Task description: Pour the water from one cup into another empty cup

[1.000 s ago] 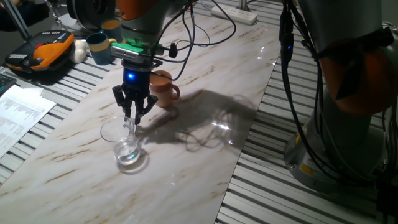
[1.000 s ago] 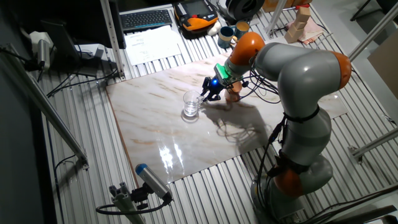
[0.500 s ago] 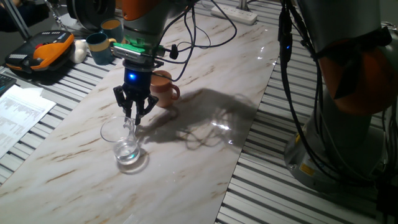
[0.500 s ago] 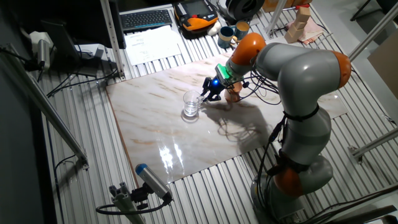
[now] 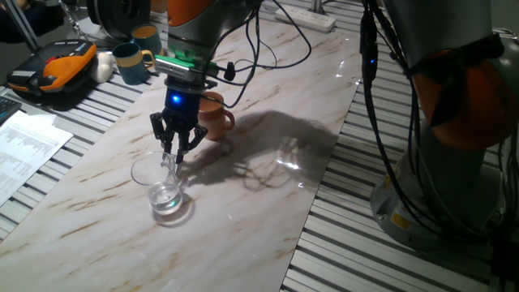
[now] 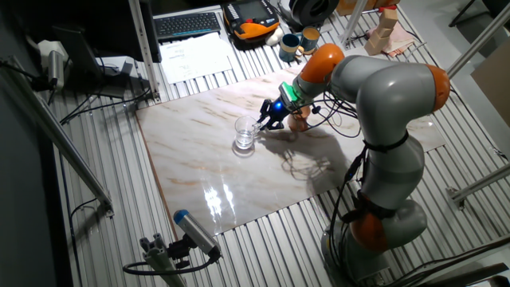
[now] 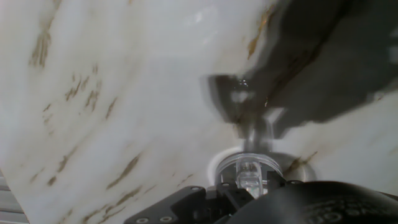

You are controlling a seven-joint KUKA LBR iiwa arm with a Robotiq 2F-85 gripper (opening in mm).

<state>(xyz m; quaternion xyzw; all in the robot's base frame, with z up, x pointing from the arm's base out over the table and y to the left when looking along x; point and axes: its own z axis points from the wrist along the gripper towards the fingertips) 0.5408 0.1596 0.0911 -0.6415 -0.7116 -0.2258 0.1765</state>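
Note:
The glass mug (image 5: 162, 186) stands upright on the marble board, with a little clear water (image 5: 167, 199) at its bottom. My gripper (image 5: 173, 156) points down at the mug's right side, and its fingers are part open around the clear loop handle. In the other fixed view the gripper (image 6: 260, 123) touches the glass mug (image 6: 245, 137) from the right. The hand view looks down on the glass mug (image 7: 249, 171) close below the fingers. The terracotta mug (image 5: 216, 116) stands just behind the gripper, partly hidden by it, and shows as the terracotta mug (image 6: 300, 119) beside the wrist.
A teal mug (image 5: 130, 61) and another mug (image 5: 146, 36) stand off the board at the back left, beside an orange-black device (image 5: 57, 65). Papers (image 5: 24, 146) lie at the left. The robot's base (image 5: 438, 186) rises at the right, past the board's edge. Cables hang over the board.
The wrist and gripper have shifted a few pixels to the right. The glass mug has stayed in the same spot on the board.

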